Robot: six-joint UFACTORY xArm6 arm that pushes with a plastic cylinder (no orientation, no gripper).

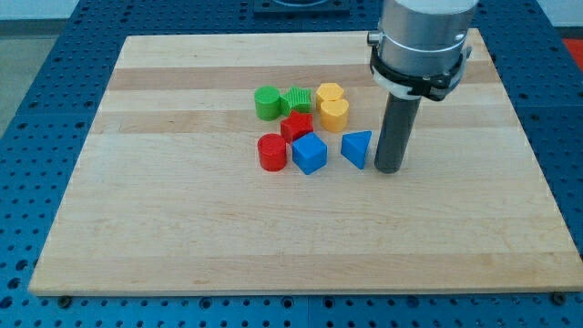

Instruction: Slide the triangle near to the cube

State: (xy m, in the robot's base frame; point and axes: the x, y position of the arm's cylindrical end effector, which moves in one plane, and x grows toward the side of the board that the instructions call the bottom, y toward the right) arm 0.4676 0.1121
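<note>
A blue triangle [358,148] lies on the wooden board [182,228], a short gap to the right of a blue cube [310,153]. My tip [389,169] rests on the board just right of the triangle, close to its right side; whether it touches the triangle I cannot tell. The dark rod rises from the tip to the grey arm body at the view's top right.
A cluster sits left of and above the triangle: a red cylinder [271,152], a red block [296,126], a green cylinder [267,103], a green ridged block [297,100], a yellow block [330,93] and a yellow heart-like block [335,113].
</note>
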